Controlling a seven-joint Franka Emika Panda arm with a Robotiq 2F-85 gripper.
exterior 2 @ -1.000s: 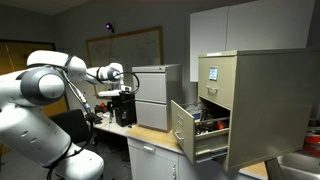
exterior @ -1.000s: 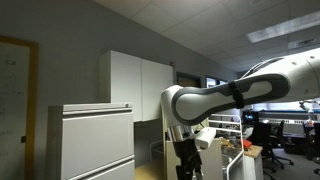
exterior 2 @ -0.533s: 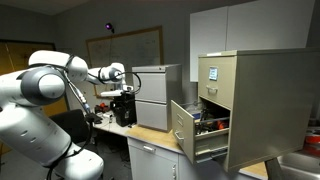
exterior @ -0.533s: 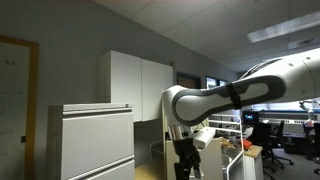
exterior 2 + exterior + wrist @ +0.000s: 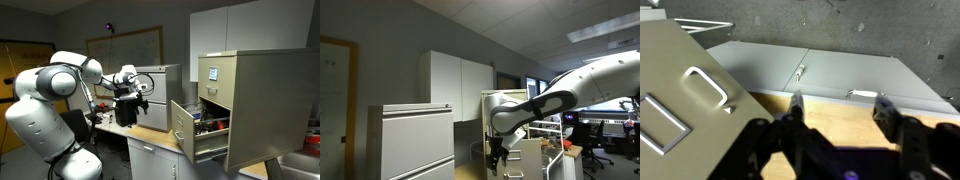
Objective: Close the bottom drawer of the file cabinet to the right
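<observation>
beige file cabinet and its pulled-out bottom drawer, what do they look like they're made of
The narrow, tall beige-tan file cabinet looks like painted sheet metal, satin finish: flat thin panels, crisp folded edges, soft sheen. Its pulled-out bottom drawer seems the same tan metal. In the wrist view, a small loop handle on a beige drawer front looks like pale metal, perhaps plated; hard to be sure.

We see the file cabinet (image 5: 262,105) at the right end of the surface (image 5: 150,133), its bottom drawer (image 5: 181,122) standing out to the left. The wider cabinet (image 5: 158,92) stands farther left, with the claw (image 5: 137,97) before it, well apart from the drawer. The cupboard (image 5: 240,28) rises behind.
</observation>
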